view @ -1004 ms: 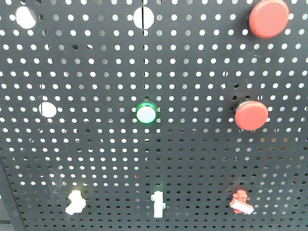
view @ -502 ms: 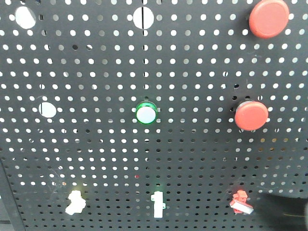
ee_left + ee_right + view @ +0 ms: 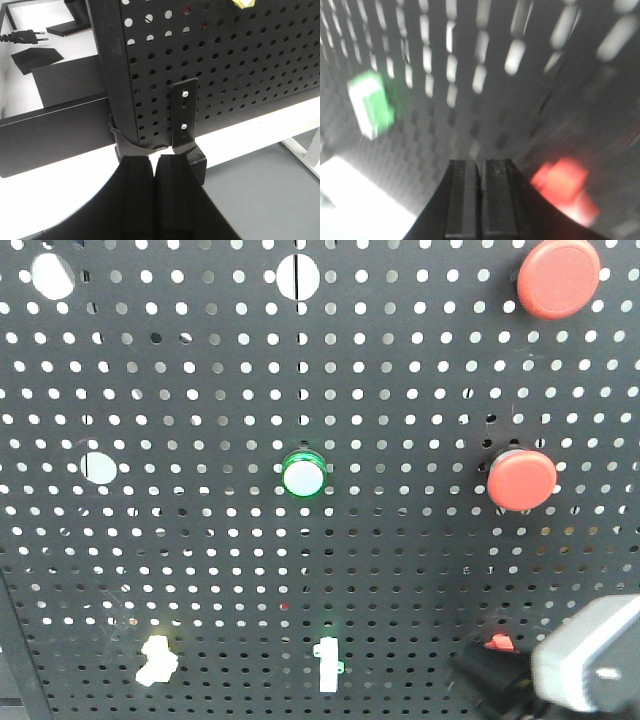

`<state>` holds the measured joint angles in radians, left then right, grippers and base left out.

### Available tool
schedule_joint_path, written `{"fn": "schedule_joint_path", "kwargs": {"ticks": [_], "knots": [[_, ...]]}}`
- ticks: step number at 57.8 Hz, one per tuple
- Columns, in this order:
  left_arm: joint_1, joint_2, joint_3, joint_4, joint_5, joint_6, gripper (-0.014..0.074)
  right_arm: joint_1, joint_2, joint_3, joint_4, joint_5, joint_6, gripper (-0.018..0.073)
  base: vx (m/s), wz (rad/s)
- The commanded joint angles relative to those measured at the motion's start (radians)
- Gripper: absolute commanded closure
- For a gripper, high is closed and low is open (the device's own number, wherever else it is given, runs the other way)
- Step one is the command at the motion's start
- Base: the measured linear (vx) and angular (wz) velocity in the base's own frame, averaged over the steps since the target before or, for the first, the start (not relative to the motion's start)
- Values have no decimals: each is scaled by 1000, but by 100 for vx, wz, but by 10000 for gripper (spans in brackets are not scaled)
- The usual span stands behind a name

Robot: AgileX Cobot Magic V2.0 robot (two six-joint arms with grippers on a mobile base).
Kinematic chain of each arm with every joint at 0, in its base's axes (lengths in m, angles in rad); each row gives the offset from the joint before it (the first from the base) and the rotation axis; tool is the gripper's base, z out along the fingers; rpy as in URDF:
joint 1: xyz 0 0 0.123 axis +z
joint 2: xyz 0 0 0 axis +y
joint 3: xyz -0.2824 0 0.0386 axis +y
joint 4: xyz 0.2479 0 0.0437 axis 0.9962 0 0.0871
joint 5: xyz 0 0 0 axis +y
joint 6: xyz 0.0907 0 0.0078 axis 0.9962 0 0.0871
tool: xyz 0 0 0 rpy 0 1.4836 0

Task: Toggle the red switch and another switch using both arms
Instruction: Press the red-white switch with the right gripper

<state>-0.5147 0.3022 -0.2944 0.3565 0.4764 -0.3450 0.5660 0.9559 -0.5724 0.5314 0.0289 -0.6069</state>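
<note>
The black perforated panel (image 3: 200,390) stands on the white desk (image 3: 240,130). The right hand (image 3: 480,167), fingers pressed together and gripping nothing, sits at the panel's 5 o'clock corner. The left hand (image 3: 154,162), likewise closed and empty, faces the panel's lower bracket (image 3: 184,117). The red switch (image 3: 500,644) lies near the right fingertips at 4 o'clock, partly hidden in the front view.

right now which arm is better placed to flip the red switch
Right. The right pincer, shut, sits just beside the red switch. The left pincer is down at the bracket at the foot of the board, away from it.
</note>
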Motion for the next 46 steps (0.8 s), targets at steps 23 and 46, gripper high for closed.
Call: {"fn": "schedule_joint_path", "kwargs": {"ticks": [23,46], "knots": [[3,7,-28,15,-78,-6,594,1,25,-34,12,86,-4,565,0,0],[3,7,-28,14,-98,-6,594,1,-229,-34,12,87,-3,565,0,0]]}}
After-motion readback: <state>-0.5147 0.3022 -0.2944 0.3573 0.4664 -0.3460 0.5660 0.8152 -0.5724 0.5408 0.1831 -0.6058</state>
